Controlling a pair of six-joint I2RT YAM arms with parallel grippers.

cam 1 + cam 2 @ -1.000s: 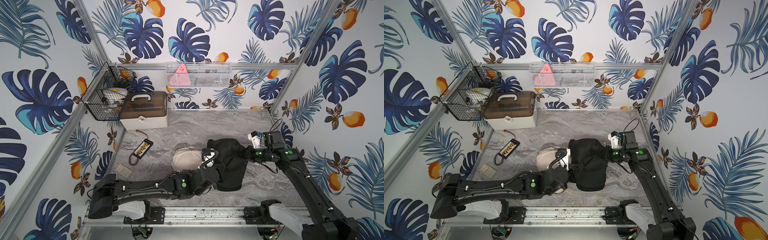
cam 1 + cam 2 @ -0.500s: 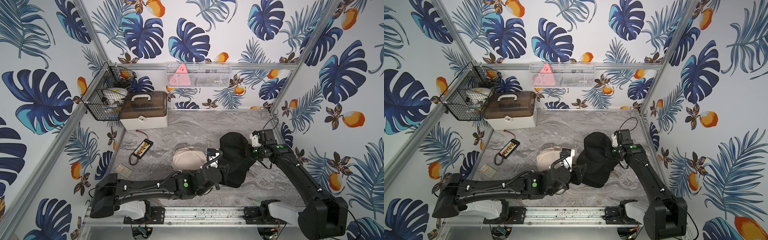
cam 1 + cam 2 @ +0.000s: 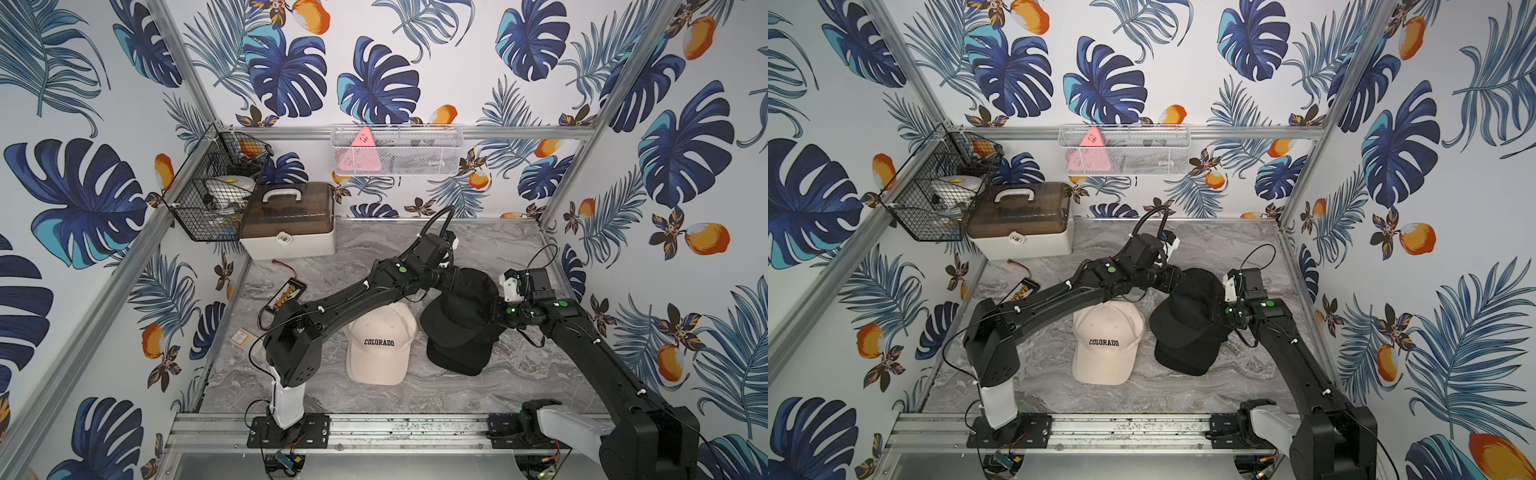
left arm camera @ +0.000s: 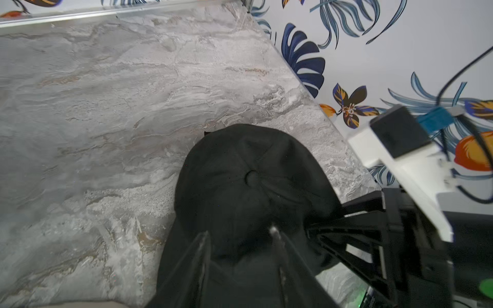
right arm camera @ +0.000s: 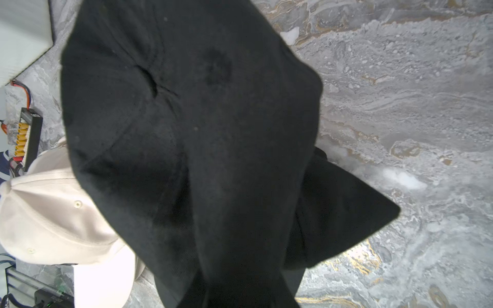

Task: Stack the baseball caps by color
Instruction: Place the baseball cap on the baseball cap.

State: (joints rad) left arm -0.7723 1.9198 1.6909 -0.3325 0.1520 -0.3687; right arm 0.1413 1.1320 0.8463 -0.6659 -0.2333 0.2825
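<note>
Sorting looks nearly finished. The soft black fabric brimmed caps (image 3: 457, 328) sit stacked under the left fingers (image 4: 200, 256), which stand parted over the top crown, gripping nothing. The right fingers (image 4: 346, 229) touch its side, and they are slightly open. The cream fabric "COLORADO" cap (image 3: 380, 345) lies just beside; what is beneath it is hidden.

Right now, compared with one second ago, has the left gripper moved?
Yes. The left gripper moved toward the back wall: earlier beside the cream fabric COLORADO cap, now beyond it.
</note>
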